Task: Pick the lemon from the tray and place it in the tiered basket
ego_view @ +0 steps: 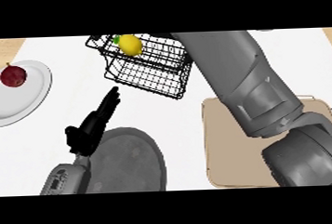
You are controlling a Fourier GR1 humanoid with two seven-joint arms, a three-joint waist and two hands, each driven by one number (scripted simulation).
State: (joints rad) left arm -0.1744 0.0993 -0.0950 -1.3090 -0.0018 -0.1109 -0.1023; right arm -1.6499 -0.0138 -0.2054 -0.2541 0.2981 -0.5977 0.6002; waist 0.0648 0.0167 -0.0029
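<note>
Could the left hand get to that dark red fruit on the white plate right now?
Probably yes. The left hand is open, holds nothing, and only bare counter lies between it and the dark red fruit on the white plate; the tiered basket stands off to the other side.

Bright, even light; surface (176, 113) near white. No visible shadow under tiered basket (150, 63). No glare, slight overall softness.

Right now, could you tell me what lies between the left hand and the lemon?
In the head view, only bare white counter and the tiered basket's black wire separate the left hand from the lemon.
</note>
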